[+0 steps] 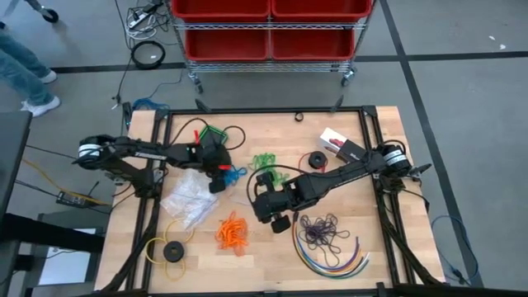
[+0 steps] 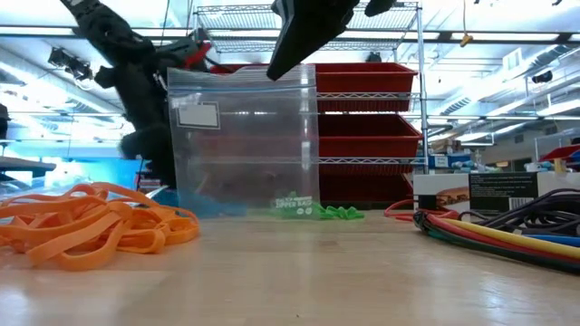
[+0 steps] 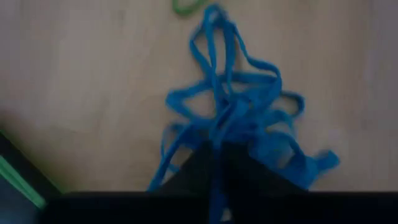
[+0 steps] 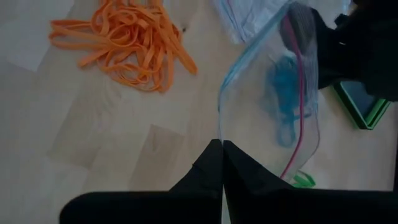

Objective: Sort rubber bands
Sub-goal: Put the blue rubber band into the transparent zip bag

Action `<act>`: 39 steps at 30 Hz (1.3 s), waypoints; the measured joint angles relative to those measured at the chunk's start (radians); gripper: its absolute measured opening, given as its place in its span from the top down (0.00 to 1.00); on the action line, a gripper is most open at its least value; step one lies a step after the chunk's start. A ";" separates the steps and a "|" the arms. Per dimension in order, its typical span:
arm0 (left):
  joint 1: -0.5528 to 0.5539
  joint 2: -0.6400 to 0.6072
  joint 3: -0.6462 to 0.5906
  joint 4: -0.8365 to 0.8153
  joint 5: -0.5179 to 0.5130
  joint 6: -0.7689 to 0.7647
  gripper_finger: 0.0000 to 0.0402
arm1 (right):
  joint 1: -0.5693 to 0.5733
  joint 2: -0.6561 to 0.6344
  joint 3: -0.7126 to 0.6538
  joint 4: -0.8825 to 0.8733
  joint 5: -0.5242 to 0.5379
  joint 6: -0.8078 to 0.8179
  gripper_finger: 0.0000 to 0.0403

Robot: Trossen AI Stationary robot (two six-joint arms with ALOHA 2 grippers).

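A: Where does the sorting stand?

B: Early, I'd judge. The left pincer (image 3: 217,168) is clenched on the blue rubber bands (image 3: 239,112), a tangled bunch trailing forward from its tips onto the tabletop (image 1: 272,264). The right pincer (image 4: 221,163) is pinched tight on the rim of a clear zip bag (image 4: 273,93), holding it upright just beside the left one; the blue bunch shows through the plastic.

A: So nothing is bagged yet?

B: I can't tell whether any blue is already inside. The orange rubber bands (image 1: 233,232) lie loose, close by the right pincer. The green rubber bands (image 1: 262,160) sit just beyond it, and the dark purple rubber bands (image 1: 323,231) lie on its other side. That leaves 3 colours untouched.

A: Anything in the way?

B: A crumpled plastic bag (image 1: 190,196) lies right next to the left pincer. Multicoloured cables (image 1: 334,260) curl under the purple pile, and a yellow ring (image 1: 171,247) sits farther off.
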 joint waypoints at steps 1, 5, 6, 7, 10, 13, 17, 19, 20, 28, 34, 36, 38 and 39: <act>0.003 -0.010 0.010 -0.005 -0.001 0.000 0.97 | 0.000 0.000 0.000 -0.001 0.000 0.001 1.00; 0.003 -0.059 0.090 -0.079 -0.007 0.006 0.99 | 0.000 0.000 0.000 0.001 0.000 0.001 1.00; 0.002 -0.073 0.110 -0.115 -0.015 0.012 0.99 | 0.000 0.000 0.000 0.002 0.000 0.001 1.00; 0.002 -0.085 0.133 -0.143 -0.023 0.017 0.99 | 0.000 0.000 0.000 0.004 0.000 0.001 1.00; 0.001 -0.125 0.190 -0.190 -0.036 0.024 0.99 | 0.000 0.000 0.000 0.003 0.000 0.002 1.00; 0.001 -0.150 0.233 -0.226 -0.054 0.024 1.00 | 0.000 0.000 0.000 0.006 0.000 0.005 1.00; 0.001 -0.174 0.265 -0.255 -0.052 0.026 1.00 | 0.002 0.000 0.000 0.007 0.001 0.010 1.00; 0.001 -0.178 0.260 -0.301 -0.030 0.021 1.00 | 0.002 0.000 0.000 0.009 0.001 0.011 1.00; 0.001 -0.170 0.261 -0.306 -0.027 0.019 1.00 | 0.002 0.000 0.000 0.010 0.002 0.013 1.00; 0.006 -0.105 0.186 -0.230 -0.024 0.019 0.98 | 0.003 0.000 0.000 0.019 0.008 0.012 1.00; 0.015 -0.081 0.159 -0.155 -0.025 0.003 0.97 | 0.003 0.000 0.000 0.015 0.009 0.012 1.00; 0.015 -0.075 0.157 -0.153 -0.025 -0.001 0.97 | 0.003 0.000 0.000 0.014 0.009 0.012 1.00; 0.021 -0.068 0.158 -0.151 -0.027 -0.003 0.97 | 0.003 0.000 0.000 0.014 0.009 0.012 1.00; 0.022 -0.066 0.157 -0.162 -0.024 -0.003 0.97 | 0.003 0.000 0.000 0.014 0.009 0.012 1.00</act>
